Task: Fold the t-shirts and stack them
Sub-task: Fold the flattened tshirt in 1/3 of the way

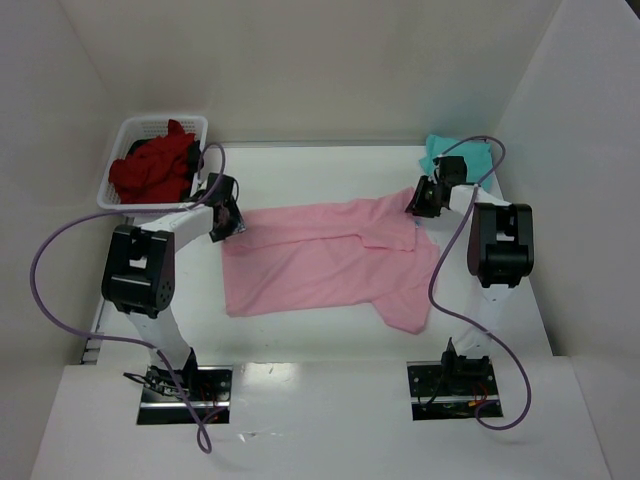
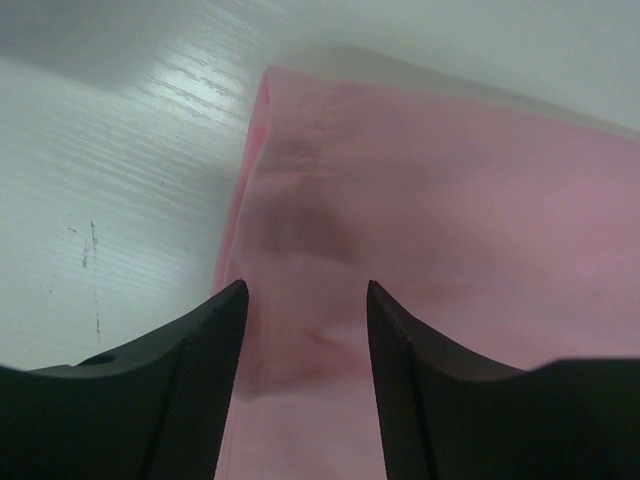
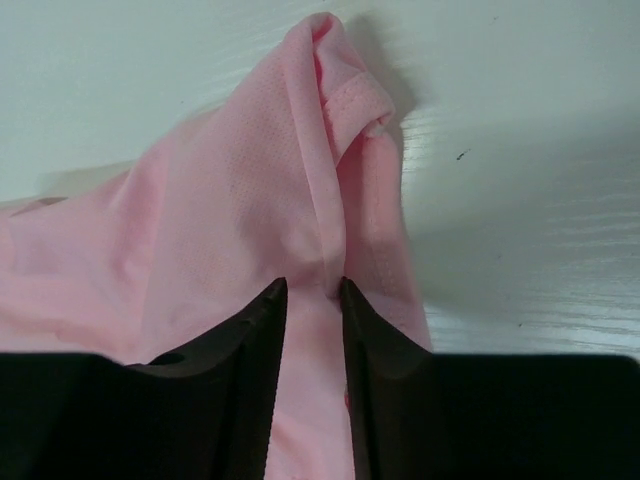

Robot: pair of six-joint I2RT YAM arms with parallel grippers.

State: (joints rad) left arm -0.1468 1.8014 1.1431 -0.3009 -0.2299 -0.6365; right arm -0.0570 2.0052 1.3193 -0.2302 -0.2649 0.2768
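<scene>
The light pink t-shirt [image 1: 320, 262] lies spread across the middle of the table, partly folded along its far edge. At its far left corner my left gripper [image 1: 228, 222] is open. In the left wrist view the pink cloth [image 2: 450, 220] lies between and under that gripper's [image 2: 307, 290] spread fingers. My right gripper [image 1: 418, 203] is at the far right corner. In the right wrist view its fingers are still slightly apart over the pink cloth [image 3: 220, 200]. A teal t-shirt [image 1: 440, 150] lies behind the right gripper. Dark red t-shirts [image 1: 150, 170] fill the basket.
The white lattice basket [image 1: 150, 122] stands at the far left corner, close behind the left arm. White walls enclose the table on the left, back and right. Purple cables loop beside both arms.
</scene>
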